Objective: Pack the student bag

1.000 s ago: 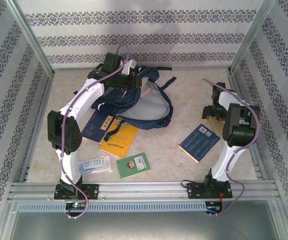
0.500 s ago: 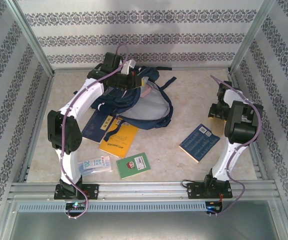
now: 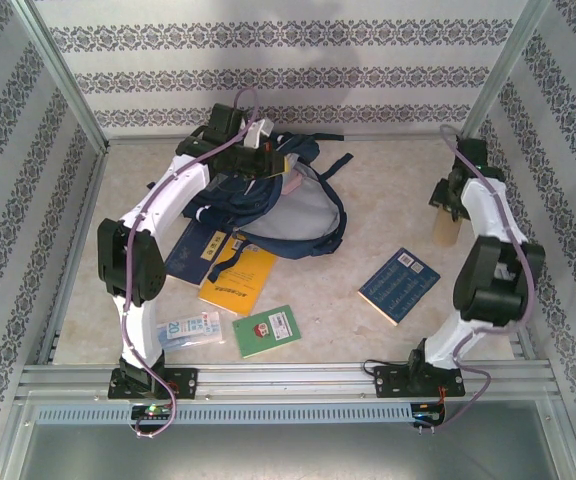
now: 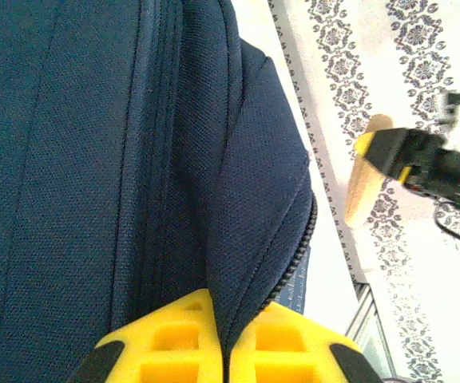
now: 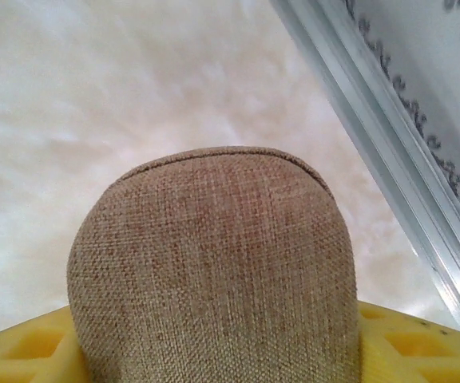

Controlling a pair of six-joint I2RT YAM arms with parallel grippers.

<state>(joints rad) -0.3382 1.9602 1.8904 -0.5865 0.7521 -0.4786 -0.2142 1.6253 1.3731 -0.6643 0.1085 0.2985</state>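
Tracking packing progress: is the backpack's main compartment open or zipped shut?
Open. The student bag gapes in the top view, pale grey lining exposed; the left claw pinches navy fabric beside a loose zipper edge.

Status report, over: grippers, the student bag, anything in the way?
Left gripper shut on student bag fabric. Right gripper shut on tan fabric pouch. Yellow notebook lies at bag's near edge.

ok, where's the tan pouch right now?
The pouch is held in the right gripper at the far right of the top view, beside the right frame rail and beyond the blue book.
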